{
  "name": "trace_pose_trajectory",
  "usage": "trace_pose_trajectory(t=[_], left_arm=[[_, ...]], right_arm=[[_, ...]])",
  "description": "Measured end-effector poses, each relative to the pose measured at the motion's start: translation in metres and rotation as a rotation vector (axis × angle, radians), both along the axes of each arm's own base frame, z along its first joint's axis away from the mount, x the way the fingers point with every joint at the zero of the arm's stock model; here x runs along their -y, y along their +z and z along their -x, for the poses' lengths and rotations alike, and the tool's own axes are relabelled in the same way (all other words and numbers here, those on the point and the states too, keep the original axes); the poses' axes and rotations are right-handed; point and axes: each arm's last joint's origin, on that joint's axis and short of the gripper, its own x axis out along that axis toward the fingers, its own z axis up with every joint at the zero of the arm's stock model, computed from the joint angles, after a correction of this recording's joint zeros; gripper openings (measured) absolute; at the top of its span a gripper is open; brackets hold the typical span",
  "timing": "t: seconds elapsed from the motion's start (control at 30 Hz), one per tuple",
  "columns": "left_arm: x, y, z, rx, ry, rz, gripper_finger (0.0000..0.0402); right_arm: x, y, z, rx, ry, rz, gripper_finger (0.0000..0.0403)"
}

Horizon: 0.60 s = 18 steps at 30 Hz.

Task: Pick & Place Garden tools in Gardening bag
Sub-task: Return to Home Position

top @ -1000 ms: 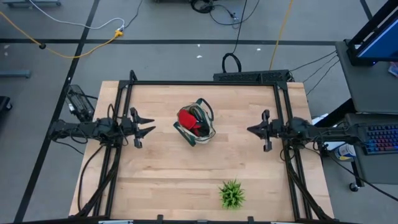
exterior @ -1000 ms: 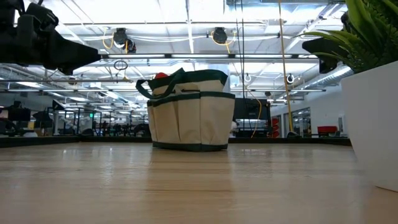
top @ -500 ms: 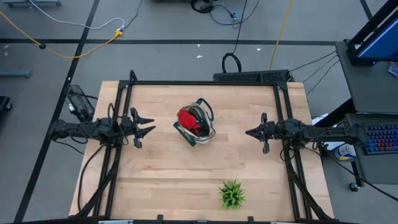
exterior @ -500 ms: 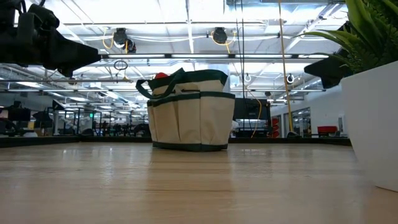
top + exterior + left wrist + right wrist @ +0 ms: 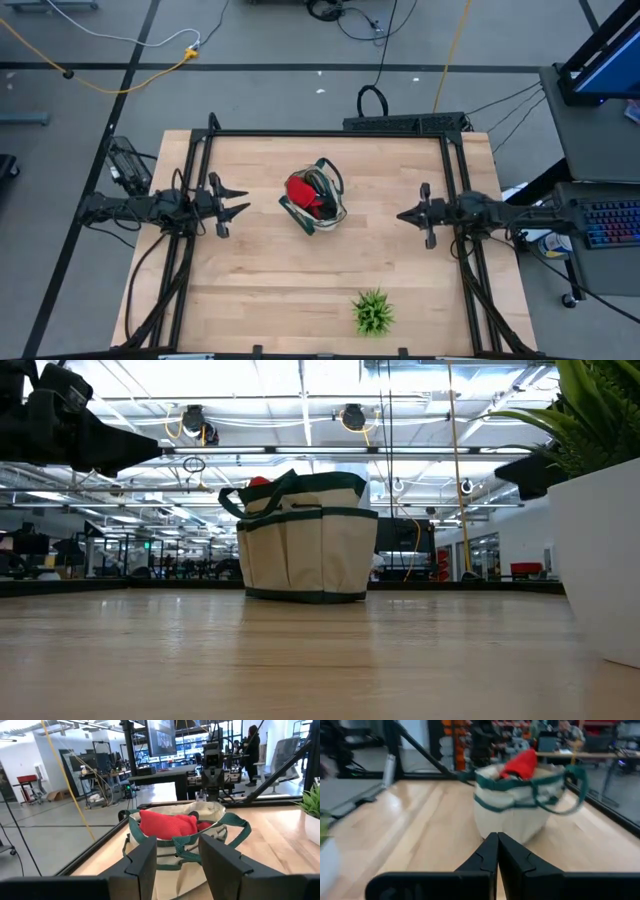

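The cream gardening bag (image 5: 315, 205) with dark green trim stands upright on its base at the table's middle, a little toward the far edge; it also shows in the low view (image 5: 305, 540). A red glove (image 5: 300, 190) sticks out of its top (image 5: 167, 825). No other garden tool lies out on the table. My left gripper (image 5: 245, 201) hovers open and empty left of the bag, pointing at it (image 5: 177, 847). My right gripper (image 5: 399, 215) hovers shut and empty right of the bag, pointing at it (image 5: 497, 836).
A green spiky plant (image 5: 373, 312) in a white pot (image 5: 600, 560) stands near the table's front edge, right of centre. A black frame (image 5: 330, 133) borders the table's far, left and right sides. People show in the room beyond the table.
My right gripper has sunk a little, staying right of the bag. The bag and my left gripper have kept still.
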Motion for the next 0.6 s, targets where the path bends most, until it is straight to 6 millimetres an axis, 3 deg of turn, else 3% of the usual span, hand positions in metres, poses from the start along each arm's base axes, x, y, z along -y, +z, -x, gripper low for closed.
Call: trace_pose_trajectory(t=[0.47, 0.6], left_arm=[[0.0000, -0.0001, 0.0000, 0.000, 0.000, 0.000, 0.0152], [0.0000, -0.0001, 0.0000, 0.000, 0.000, 0.000, 0.0152]], right_arm=[[-0.0007, -0.0040, 0.0069, -0.027, 0.018, -0.005, 0.0004], [-0.0005, -0.0039, 0.0069, -0.025, 0.019, 0.065, 0.0004]])
